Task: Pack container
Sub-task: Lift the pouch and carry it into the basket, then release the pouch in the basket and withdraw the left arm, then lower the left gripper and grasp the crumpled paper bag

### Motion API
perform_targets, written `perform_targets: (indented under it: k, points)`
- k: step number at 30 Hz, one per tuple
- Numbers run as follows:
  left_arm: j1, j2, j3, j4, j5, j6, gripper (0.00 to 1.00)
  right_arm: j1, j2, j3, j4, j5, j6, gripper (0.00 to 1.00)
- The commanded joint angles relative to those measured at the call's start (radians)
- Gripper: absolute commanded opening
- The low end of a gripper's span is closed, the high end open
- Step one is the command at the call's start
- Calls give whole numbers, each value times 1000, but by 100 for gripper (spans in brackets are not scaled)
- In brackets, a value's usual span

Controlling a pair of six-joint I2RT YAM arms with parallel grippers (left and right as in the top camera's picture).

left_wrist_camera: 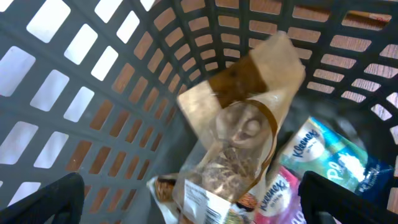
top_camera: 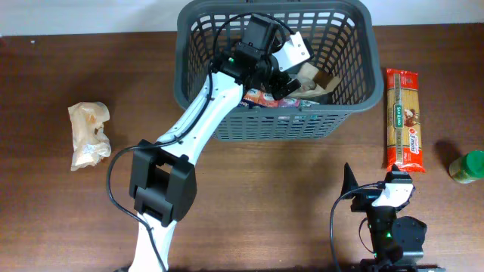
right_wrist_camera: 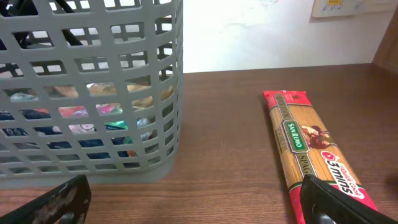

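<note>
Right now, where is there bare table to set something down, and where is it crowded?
Bare wood lies between the crumpled bag and the basket, and in front of the basket, right of the left arm. Crowded: the basket's floor under the left gripper, and the right edge, with spaghetti pack and jar.

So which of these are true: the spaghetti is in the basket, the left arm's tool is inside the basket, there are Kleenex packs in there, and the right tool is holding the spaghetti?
The spaghetti packet is in the shopping basket: false; it lies on the table, to the right of the basket.
The left tool is inside the basket: true.
Kleenex packs are in the basket: true.
The right tool holds the spaghetti: false; it is open and empty.
</note>
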Motion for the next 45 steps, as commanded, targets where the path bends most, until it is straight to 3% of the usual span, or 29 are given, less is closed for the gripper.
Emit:
perform_targets:
  k: [1, 4, 7, 14, 19, 20, 25, 27, 30, 38, 45]
  points:
    - [-2, -8, 49, 6, 8, -30, 99, 9, -8, -7, -2, -12, 4, 99]
    - [0, -23, 133, 6, -61, -65, 99, 9, -8, -7, -1, -12, 4, 99]
    - [12, -37, 252, -17, -221, -146, 99, 9, -8, -7, -1, -12, 4, 99]
    - [75, -41, 500, -265, -624, -295, 99, 9, -8, -7, -2, -12, 4, 99]
    - [170, -45, 605, -572, -973, -634, 99, 9, -8, -7, -1, -12, 4, 99]
    - [225, -48, 615, -693, -956, -729, 99, 9, -8, -7, -1, -12, 4, 99]
    - [430, -45, 612, -970, -793, -1030, 99, 9, -8, -7, -2, -12, 4, 99]
    - [523, -44, 612, -1037, -790, -1087, 99, 9, -8, -7, -1, -12, 4, 99]
    - [631, -44, 610, -1087, -764, -1077, 99, 9, -8, -7, -1, -12, 4, 99]
    - [704, -44, 579, -1086, -711, -1018, 99, 9, -8, -7, -1, -12, 4, 99]
    - [727, -44, 349, -1028, -711, -974, 99, 9, -8, -7, -2, -12, 4, 99]
